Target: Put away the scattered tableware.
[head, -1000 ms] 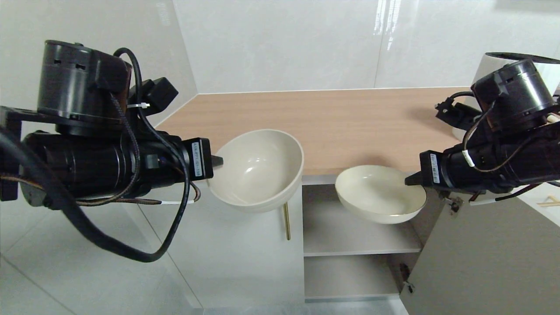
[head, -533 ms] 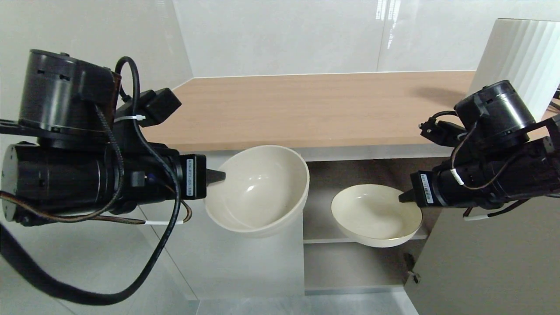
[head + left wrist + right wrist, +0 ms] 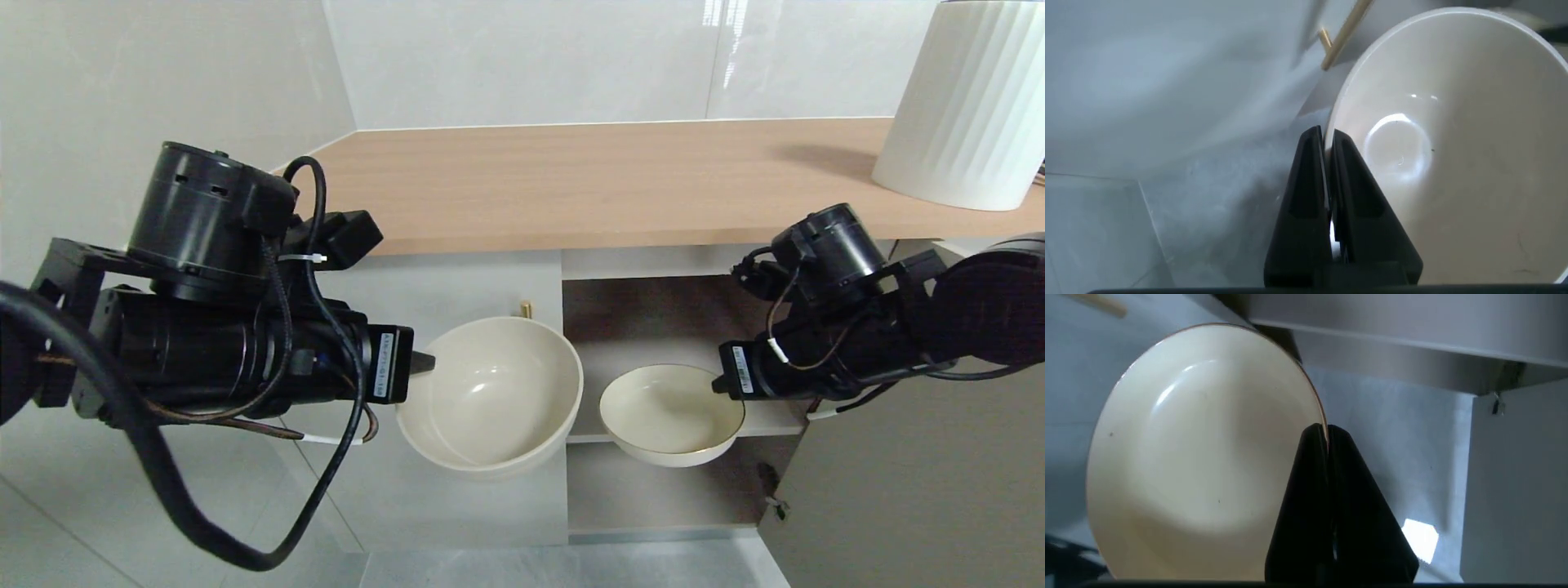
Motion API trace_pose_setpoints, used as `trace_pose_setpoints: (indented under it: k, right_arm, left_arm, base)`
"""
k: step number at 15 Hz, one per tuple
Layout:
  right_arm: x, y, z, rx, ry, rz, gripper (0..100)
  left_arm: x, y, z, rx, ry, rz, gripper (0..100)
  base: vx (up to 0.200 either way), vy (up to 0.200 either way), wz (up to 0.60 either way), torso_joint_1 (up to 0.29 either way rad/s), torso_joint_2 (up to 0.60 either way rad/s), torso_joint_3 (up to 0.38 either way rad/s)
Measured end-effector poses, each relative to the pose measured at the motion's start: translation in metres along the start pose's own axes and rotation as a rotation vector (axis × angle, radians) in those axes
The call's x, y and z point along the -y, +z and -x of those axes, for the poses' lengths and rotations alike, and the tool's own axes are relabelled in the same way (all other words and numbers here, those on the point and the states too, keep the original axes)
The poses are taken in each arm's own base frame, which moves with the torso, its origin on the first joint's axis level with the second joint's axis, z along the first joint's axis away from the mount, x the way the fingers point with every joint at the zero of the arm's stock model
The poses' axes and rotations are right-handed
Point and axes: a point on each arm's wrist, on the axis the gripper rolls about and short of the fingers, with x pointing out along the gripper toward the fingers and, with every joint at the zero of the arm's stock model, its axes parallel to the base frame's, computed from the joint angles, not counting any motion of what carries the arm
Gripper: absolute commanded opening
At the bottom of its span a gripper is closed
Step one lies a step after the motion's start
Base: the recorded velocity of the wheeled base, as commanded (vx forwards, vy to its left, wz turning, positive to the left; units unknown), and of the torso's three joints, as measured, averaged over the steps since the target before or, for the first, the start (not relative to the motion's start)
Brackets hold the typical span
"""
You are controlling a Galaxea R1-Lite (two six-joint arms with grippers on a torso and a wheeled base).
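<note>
Nearest you on the left, your left gripper is pinching the near-left rim of the deep cream bowl, with 1 finger inside the wall and 1 outside, pressed tight on it. That bowl hangs in the air, tilted with its mouth facing up and toward you, in front of the closed left cabinet door. The tip of the door's brass handle shows just above the bowl's far rim.

On the right, your right gripper is clamped the same way on the right rim of the shallow cream bowl. The 2 bowls are near each other but apart. The shallow 1 is held about level before the open right compartment, at the height of the inner shelf. You cannot tell whether it touches that shelf. The open cabinet door stands at the near right.

Farther back, the wooden countertop runs across above the cabinet. At its far right stands a white ribbed container.
</note>
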Motion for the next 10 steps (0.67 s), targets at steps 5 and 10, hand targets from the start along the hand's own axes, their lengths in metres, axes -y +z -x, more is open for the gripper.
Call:
trace_pose_setpoints:
  k: [5,10]
  right_arm:
    - [0.006,-0.002,-0.046,-0.038,-0.054,-0.008,0]
    - [0.014,-0.004,-0.117,-0.065,-0.198,-0.074,0]
  left_arm:
    - [0.001,-0.002,-0.007,-0.023,-0.005,-0.003,0]
    - [0.006,-0.004,-0.009,-0.036,-0.027,-0.01,0]
  base:
    - [0.0,0.0,0.0,0.0,0.0,0.0]
    - [0.0,0.0,0.0,0.0,0.0,0.0]
